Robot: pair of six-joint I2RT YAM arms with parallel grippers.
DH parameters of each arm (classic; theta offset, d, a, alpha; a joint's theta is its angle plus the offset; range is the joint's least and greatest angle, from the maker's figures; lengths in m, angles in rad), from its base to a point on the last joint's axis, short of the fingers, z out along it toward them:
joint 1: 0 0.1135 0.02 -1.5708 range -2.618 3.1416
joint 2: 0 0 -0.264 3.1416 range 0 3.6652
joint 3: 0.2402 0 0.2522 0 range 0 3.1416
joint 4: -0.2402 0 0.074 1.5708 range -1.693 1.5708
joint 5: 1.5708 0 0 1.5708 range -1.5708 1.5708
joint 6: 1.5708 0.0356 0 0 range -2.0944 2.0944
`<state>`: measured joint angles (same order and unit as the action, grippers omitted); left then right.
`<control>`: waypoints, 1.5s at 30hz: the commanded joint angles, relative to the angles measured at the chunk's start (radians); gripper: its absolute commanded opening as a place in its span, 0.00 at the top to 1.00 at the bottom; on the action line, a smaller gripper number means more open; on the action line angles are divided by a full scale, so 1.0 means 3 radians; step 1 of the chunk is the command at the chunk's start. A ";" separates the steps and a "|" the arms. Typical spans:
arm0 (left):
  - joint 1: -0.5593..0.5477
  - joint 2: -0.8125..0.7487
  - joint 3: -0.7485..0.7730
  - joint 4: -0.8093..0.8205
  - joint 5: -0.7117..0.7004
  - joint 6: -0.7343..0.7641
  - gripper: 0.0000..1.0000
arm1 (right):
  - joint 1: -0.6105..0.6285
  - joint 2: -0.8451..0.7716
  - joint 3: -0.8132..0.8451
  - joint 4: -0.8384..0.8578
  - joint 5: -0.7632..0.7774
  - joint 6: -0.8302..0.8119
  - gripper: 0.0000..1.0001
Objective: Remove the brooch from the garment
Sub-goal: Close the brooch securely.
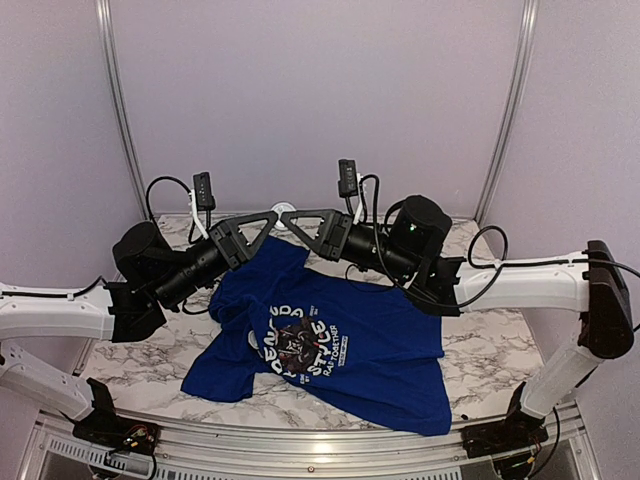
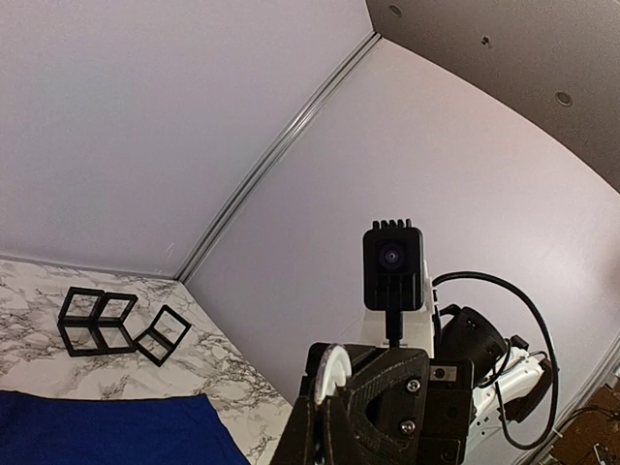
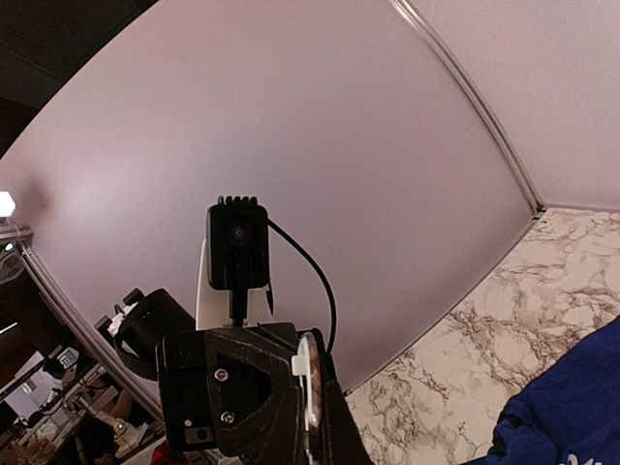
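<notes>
The royal-blue T-shirt (image 1: 350, 340) with the panda print lies crumpled on the marble table, and its edge shows in the left wrist view (image 2: 107, 431) and the right wrist view (image 3: 572, 417). A white round brooch (image 1: 286, 211) is held in the air above the shirt's far edge, clear of the cloth. My left gripper (image 1: 272, 218) and right gripper (image 1: 299, 218) meet tip to tip there. Both are shut on the brooch, which shows as a white disc edge-on between the fingers in the left wrist view (image 2: 334, 373) and the right wrist view (image 3: 312, 387).
Black wire cube frames (image 2: 97, 320) lie on the marble table (image 1: 130, 365) near the back wall. Plain walls enclose the table on three sides. Each wrist view shows the other arm's camera and cable close ahead.
</notes>
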<state>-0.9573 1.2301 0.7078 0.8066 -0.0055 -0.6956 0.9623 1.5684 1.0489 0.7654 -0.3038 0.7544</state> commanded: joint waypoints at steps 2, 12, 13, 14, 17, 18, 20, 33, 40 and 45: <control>-0.0064 0.0000 0.0069 -0.0055 -0.0030 -0.0035 1.00 | -0.0066 -0.0066 -0.0023 0.0159 0.0438 -0.0009 0.96; -0.0064 0.0008 0.0034 -0.0055 -0.0140 -0.0111 1.00 | -0.0065 -0.0056 -0.0038 0.0207 0.0441 0.0016 0.96; -0.0061 0.0010 0.0037 -0.0055 -0.0140 -0.0122 1.00 | -0.0063 -0.0057 -0.0039 0.0207 0.0435 0.0024 0.96; -0.0061 0.0015 0.0031 -0.0050 -0.0141 -0.0126 1.00 | -0.0064 -0.0060 -0.0041 0.0205 0.0442 0.0028 0.96; -0.0061 0.0016 0.0018 -0.0033 -0.0150 -0.0144 1.00 | -0.0064 -0.0073 -0.0062 0.0213 0.0478 0.0041 0.96; -0.0061 0.0016 0.0018 -0.0026 -0.0151 -0.0142 1.00 | -0.0068 -0.0074 -0.0065 0.0215 0.0485 0.0043 0.96; -0.0061 0.0016 0.0018 -0.0025 -0.0146 -0.0149 1.00 | -0.0063 -0.0069 -0.0050 0.0204 0.0493 0.0051 0.96; -0.0063 0.0001 0.0073 -0.0161 -0.0123 0.0021 1.00 | -0.0042 -0.0048 -0.0028 0.0093 0.0658 0.0132 0.98; -0.0065 -0.0021 0.0117 -0.0294 -0.0158 0.0080 1.00 | -0.0015 -0.0059 -0.0078 0.0143 0.0817 0.0154 0.99; -0.0062 -0.0058 0.0114 -0.0372 -0.0153 0.0153 1.00 | -0.0015 -0.0012 -0.0055 0.0152 0.0811 0.0199 1.00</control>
<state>-0.9680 1.2358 0.7231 0.7429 -0.0563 -0.6949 0.9836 1.5684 1.0218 0.7776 -0.2047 0.8028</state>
